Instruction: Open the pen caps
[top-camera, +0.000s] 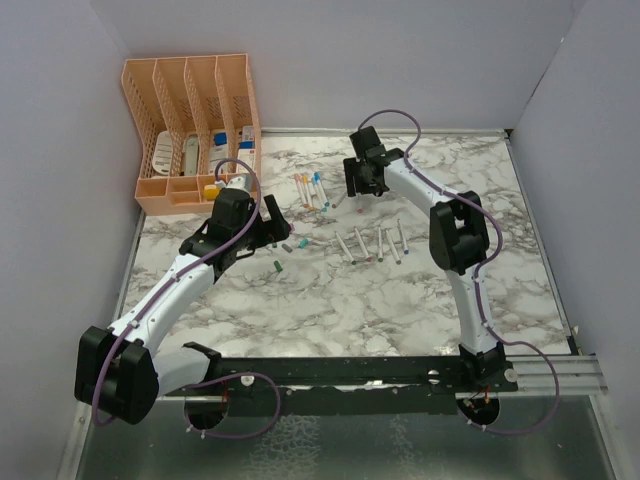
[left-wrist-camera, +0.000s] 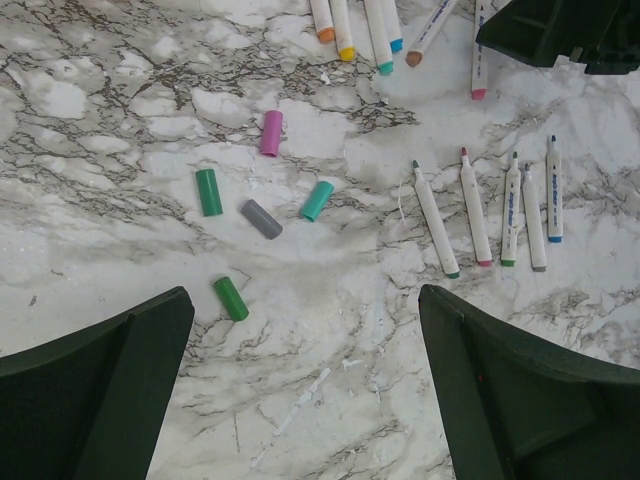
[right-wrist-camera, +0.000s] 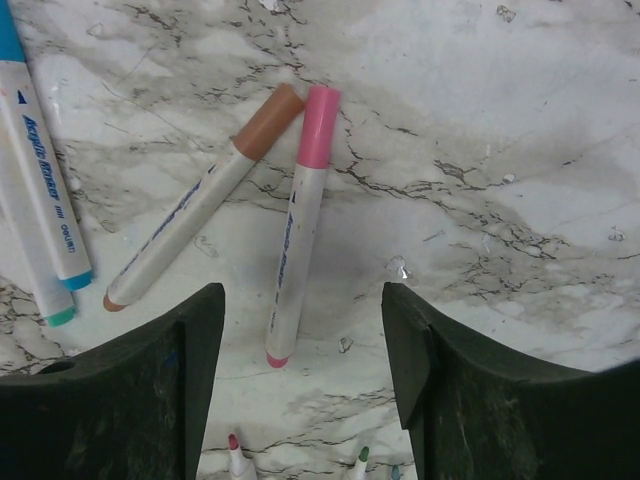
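Observation:
Several loose pen caps lie in the left wrist view: pink (left-wrist-camera: 271, 133), green (left-wrist-camera: 208, 192), grey (left-wrist-camera: 261, 218), teal (left-wrist-camera: 318, 200) and a second green (left-wrist-camera: 230, 298). My left gripper (left-wrist-camera: 305, 380) is open and empty above bare table near them; it also shows in the top view (top-camera: 275, 228). My right gripper (right-wrist-camera: 302, 315) is open and empty. The tail end of a capped pink pen (right-wrist-camera: 298, 235) lies between its fingers, its pink cap (right-wrist-camera: 319, 125) pointing away. A capped brown pen (right-wrist-camera: 190, 215) lies beside it, left of the pink one.
Several uncapped pens (left-wrist-camera: 500, 210) lie in a row right of the loose caps. More capped pens (top-camera: 312, 190) lie at the table's middle back. A peach file organizer (top-camera: 190, 130) stands at the back left. Walls enclose the table.

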